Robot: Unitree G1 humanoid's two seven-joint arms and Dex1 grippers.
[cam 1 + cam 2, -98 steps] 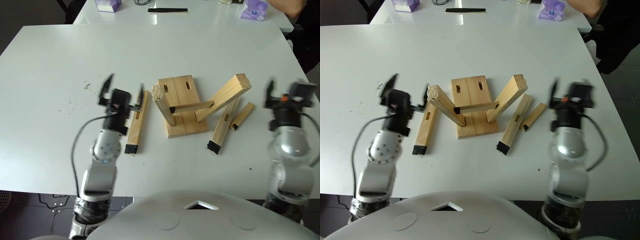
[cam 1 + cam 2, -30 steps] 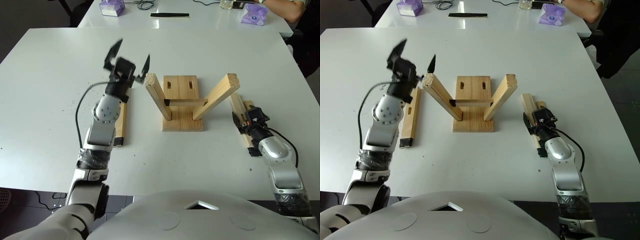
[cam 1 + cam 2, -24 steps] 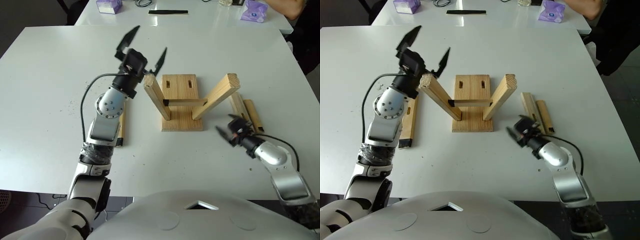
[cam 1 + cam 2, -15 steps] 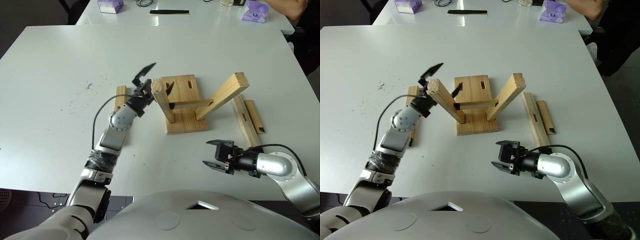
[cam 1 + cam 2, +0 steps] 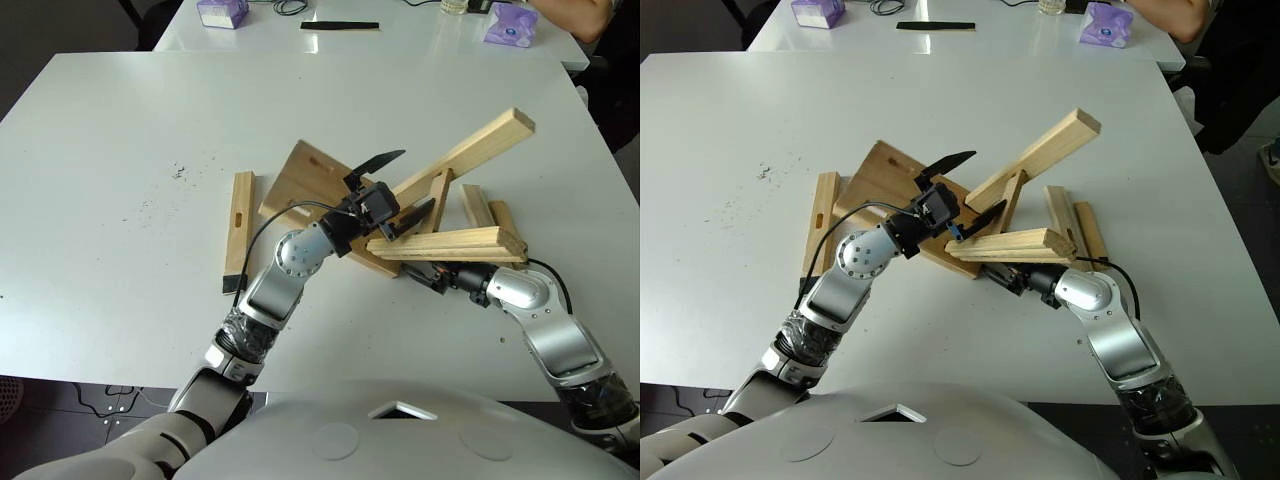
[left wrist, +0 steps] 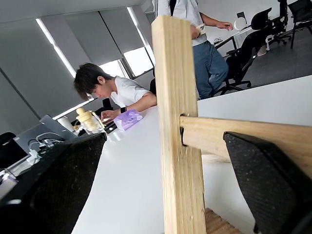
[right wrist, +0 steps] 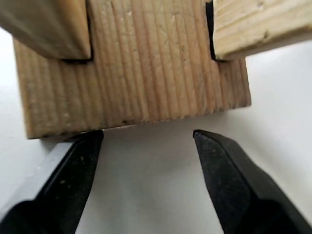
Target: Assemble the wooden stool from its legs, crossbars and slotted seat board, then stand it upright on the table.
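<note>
Stool (image 5: 330, 185) half-built, tipped over at table (image 5: 120, 120) centre: seat board (image 5: 300, 175) tilted, 2 legs (image 5: 480, 140) joined by 1 crossbar (image 6: 204, 131). Left gripper (image 5: 417, 178) spread wide, straddling a leg, not clamped. Right gripper (image 7: 146, 134) agape at seat board's edge. 1 loose leg (image 5: 238, 228) lies left.

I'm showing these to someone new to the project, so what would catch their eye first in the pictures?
The tangle mid-table: the seat board lies askew, with a raised leg jutting toward the far right and a low leg nearly level in front, joined by a crossbar. The left gripper is open astride that frame, the right gripper open at the board's edge. A loose leg lies flat to the left.
</note>
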